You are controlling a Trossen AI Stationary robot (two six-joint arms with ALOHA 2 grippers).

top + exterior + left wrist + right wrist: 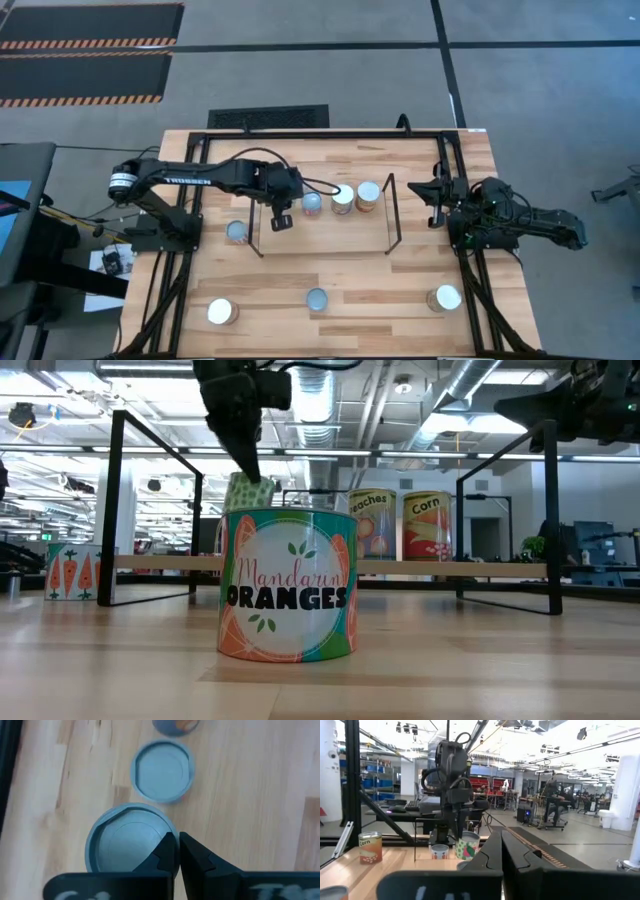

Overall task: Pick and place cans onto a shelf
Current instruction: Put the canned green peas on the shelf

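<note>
The shelf (391, 215) (490, 568) holds four cans in a row: a green-patterned can (262, 491) (312, 204), a smaller blue-topped can, a Peaches can (372, 525) and a Corn can (427, 525). My left gripper (178, 851) (284, 218) is shut. It points down at the near-left edge of the green can's blue-grey top (125, 842). A Mandarin Oranges can (288, 585) (317, 299) stands on the table in front. My right gripper (501, 842) (428, 200) is shut and empty, raised at the shelf's right end. My left gripper's shut fingertips (167, 847) stand over the rim of the green can's top (161, 827), coming from above and pointing down. I cannot tell whether they touch it. The can stands upright on the shelf.
A Carrots can (75, 572) (237, 232) stands left of the shelf. Two more cans stand near the front edge, at the left (222, 312) and the right (446, 298). A black metal frame (330, 131) edges the table.
</note>
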